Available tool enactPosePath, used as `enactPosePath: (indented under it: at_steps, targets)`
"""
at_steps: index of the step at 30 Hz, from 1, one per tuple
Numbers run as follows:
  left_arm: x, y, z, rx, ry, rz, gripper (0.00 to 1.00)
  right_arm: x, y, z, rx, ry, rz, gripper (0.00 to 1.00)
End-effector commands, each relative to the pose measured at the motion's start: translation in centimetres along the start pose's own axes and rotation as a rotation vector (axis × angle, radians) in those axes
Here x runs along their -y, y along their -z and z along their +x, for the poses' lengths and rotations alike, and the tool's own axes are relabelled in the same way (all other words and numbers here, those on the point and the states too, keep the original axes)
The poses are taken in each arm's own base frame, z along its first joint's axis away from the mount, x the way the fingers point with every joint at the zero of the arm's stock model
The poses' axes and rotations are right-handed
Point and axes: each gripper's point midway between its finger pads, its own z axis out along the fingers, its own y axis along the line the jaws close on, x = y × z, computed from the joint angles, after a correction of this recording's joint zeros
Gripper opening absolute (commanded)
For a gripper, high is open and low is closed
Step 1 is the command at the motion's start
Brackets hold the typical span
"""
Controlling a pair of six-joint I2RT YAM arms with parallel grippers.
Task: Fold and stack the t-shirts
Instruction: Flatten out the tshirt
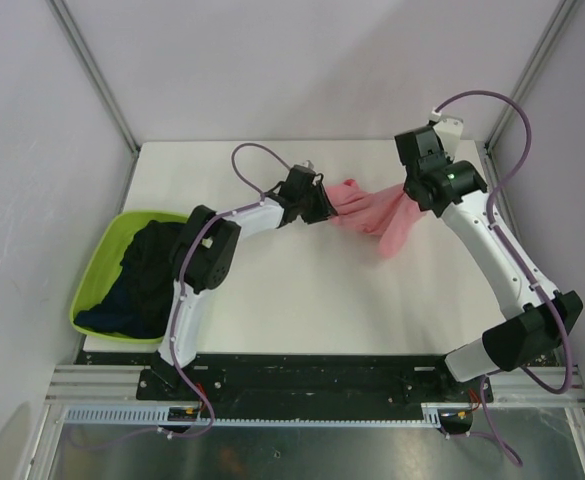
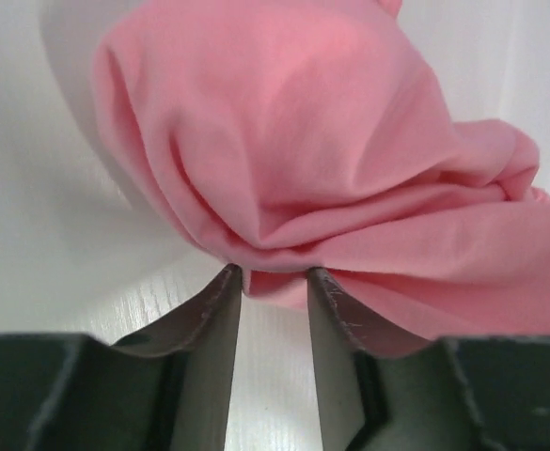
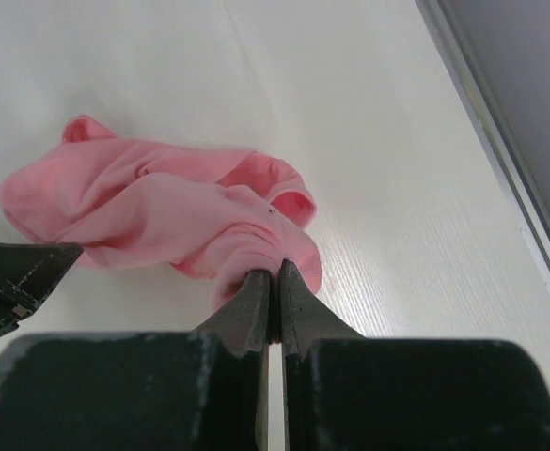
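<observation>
The salmon-pink t-shirt (image 1: 367,215) is bunched up at the middle back of the white table, between both grippers. My right gripper (image 1: 410,205) is shut on a fold at its right end; in the right wrist view the closed fingertips (image 3: 276,274) pinch pink cloth (image 3: 162,197). My left gripper (image 1: 320,206) is at the shirt's left end. In the left wrist view its jaws (image 2: 275,277) stand apart with the tips against the bunched cloth (image 2: 303,141), and a small fold hangs between them. The dark navy-black t-shirts (image 1: 142,280) lie heaped in the tub.
The lime-green tub (image 1: 94,270) sits at the table's left edge, beside the left arm. The cage frame post (image 3: 500,122) runs along the table's right edge. A left finger (image 3: 21,268) shows at the left of the right wrist view.
</observation>
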Motion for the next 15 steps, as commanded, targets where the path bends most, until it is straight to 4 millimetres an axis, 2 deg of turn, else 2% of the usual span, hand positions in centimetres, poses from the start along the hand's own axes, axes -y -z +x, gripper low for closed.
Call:
enactPosePath:
  at_steps: [1, 5, 6, 11, 15]
  targets:
    - [1.5, -0.1, -2.4, 0.094, -0.013, 0.010, 0.33, 1.1, 1.5, -3.5, 0.076, -0.061, -0.004, 0.00]
    - [1.6, 0.7, -3.2, 0.137, -0.049, -0.014, 0.06, 1.1, 1.3, -4.9, 0.093, -0.099, -0.014, 0.00]
    - [1.6, 1.1, -3.6, 0.150, -0.059, -0.020, 0.03, 1.1, 1.3, -5.1, 0.096, -0.106, -0.017, 0.00]
    - [2.0, 4.2, -5.4, 0.226, -0.113, -0.054, 0.00, 0.7, 1.9, -6.9, 0.125, -0.138, -0.042, 0.00]
    - [2.6, 9.4, -7.4, 0.330, -0.166, -0.085, 0.00, 0.9, 2.8, -8.8, 0.174, -0.171, -0.052, 0.00]
